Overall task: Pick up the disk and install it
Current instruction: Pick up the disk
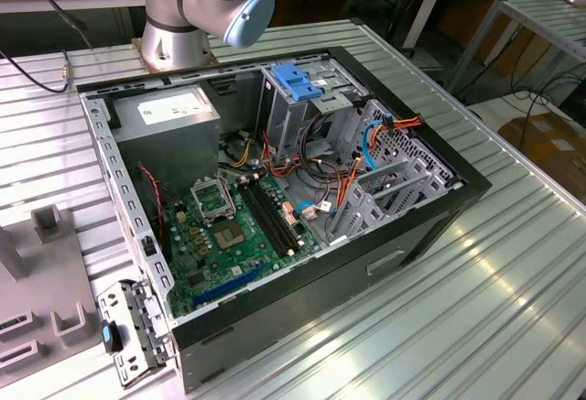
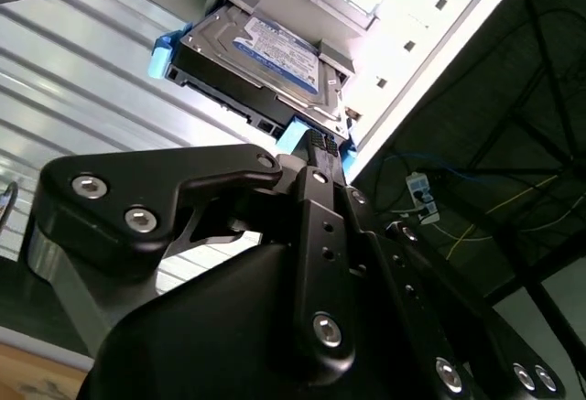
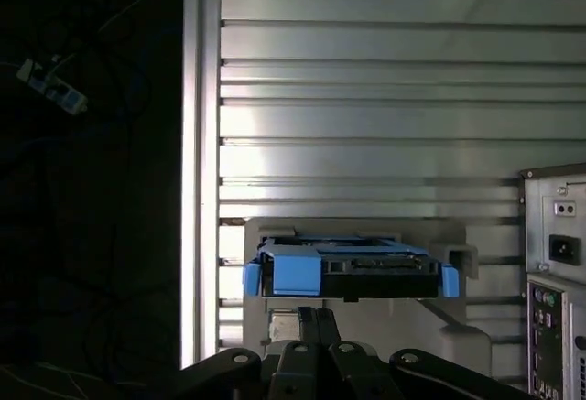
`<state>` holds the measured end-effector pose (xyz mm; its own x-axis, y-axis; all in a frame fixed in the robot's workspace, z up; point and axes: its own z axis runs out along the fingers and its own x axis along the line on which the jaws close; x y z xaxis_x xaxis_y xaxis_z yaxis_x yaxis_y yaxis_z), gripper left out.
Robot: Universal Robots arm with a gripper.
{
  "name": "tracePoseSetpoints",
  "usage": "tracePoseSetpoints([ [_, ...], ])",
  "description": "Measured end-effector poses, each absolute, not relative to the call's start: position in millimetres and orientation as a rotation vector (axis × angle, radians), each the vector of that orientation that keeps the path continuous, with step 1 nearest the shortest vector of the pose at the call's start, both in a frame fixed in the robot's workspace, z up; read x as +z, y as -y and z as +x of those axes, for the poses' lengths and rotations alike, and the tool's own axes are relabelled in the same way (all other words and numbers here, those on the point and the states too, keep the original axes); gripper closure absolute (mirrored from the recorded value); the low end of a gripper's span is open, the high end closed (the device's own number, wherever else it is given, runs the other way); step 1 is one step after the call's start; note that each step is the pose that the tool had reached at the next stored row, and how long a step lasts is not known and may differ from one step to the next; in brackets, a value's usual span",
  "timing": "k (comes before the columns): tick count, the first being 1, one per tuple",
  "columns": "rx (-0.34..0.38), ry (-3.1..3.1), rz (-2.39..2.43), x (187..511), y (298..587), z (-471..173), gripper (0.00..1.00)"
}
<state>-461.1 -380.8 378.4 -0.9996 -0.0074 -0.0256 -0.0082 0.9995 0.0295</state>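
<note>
Closest to the lens in both wrist views was the robot's black, jointed metal gripper (image 2: 322, 148), its fingers drawn narrow, tips pressed together with nothing between them. Its tip sat just short of the near end of the disk (image 2: 265, 61), a flat rectangular grey-metal drive with a white-and-blue label and bright blue plastic rails along its edges.

The disk lay outside the open black tower computer case (image 1: 403, 254), cradled in a pale grey blocky holder (image 3: 439, 327) on the ribbed aluminium table (image 3: 366, 80). It was near the case's rear panel (image 3: 554, 281) but apart from it. Inside the case, in the exterior view, the grey metal drive cage (image 1: 302, 112) stood beside a tangle of orange, blue and black cables (image 1: 366, 139).

My read is that the disk was not yet grasped. With the fingers that close together, any further advance would likely butt the tip into the blue rail and shove the disk in its holder. The holder also seemed near the table's edge on the side away from the case, so a hard push there could be costly. Loose cables by the cage could foul the slot.
</note>
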Motion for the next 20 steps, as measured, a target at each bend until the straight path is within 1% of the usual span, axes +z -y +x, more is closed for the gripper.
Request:
tracePoseSetpoints([
  [20, 0.038, -3.057, -0.634, 377.9, 380.8, -461.1, 0.89],
])
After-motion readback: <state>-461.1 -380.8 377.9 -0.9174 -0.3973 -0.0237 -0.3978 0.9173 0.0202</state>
